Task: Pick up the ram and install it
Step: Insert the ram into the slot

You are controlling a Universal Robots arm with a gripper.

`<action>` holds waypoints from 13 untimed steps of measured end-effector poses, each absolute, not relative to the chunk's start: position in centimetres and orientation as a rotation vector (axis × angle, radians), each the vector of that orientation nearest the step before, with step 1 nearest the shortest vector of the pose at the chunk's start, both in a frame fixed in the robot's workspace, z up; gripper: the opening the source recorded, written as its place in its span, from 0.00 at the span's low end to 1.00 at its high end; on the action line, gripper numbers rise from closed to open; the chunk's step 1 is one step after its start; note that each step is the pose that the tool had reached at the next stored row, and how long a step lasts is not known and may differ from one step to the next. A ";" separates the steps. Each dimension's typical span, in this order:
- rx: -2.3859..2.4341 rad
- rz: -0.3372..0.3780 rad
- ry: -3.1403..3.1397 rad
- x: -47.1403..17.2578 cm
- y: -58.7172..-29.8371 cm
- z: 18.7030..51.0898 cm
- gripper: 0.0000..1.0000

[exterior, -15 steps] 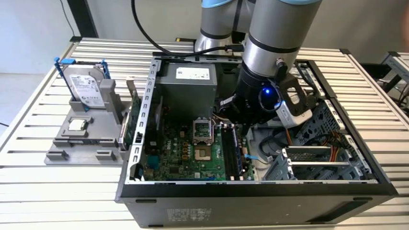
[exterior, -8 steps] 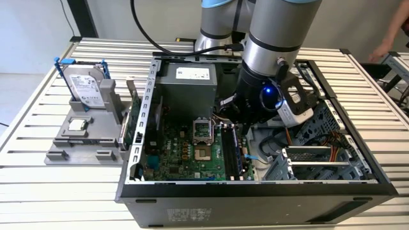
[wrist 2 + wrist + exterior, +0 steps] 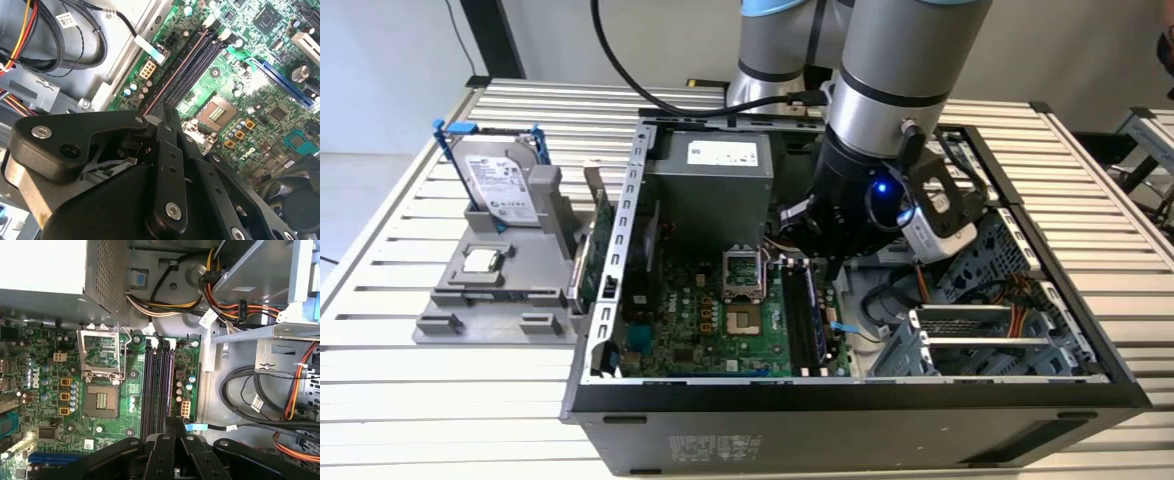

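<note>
Exterior view: the arm's wrist hides neither the gripper fingertips nor the far ends of the memory slots. Both wrist views: the gripper body covers the slots' near ends; whether a ram sits between the fingers cannot be told.

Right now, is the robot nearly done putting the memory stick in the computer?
Partway, it seems. The black gripper hangs inside the open dark computer case, just above the long black memory slots on the green motherboard. I cannot tell whether it holds the ram, or whether one is seated.
</note>
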State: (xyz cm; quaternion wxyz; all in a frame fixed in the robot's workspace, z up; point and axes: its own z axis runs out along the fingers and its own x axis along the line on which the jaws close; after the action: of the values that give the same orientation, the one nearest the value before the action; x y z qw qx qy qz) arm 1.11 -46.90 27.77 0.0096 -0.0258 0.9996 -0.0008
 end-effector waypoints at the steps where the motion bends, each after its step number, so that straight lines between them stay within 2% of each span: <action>1: -0.086 -0.003 3.121 1.1 -46.9 27.8 0.00; 13: -0.168 -0.002 3.118 1.1 -46.9 27.8 0.00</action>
State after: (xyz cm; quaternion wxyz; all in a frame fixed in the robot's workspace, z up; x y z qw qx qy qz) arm 1.11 -46.90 27.77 0.0096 -0.0539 0.9985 -0.0005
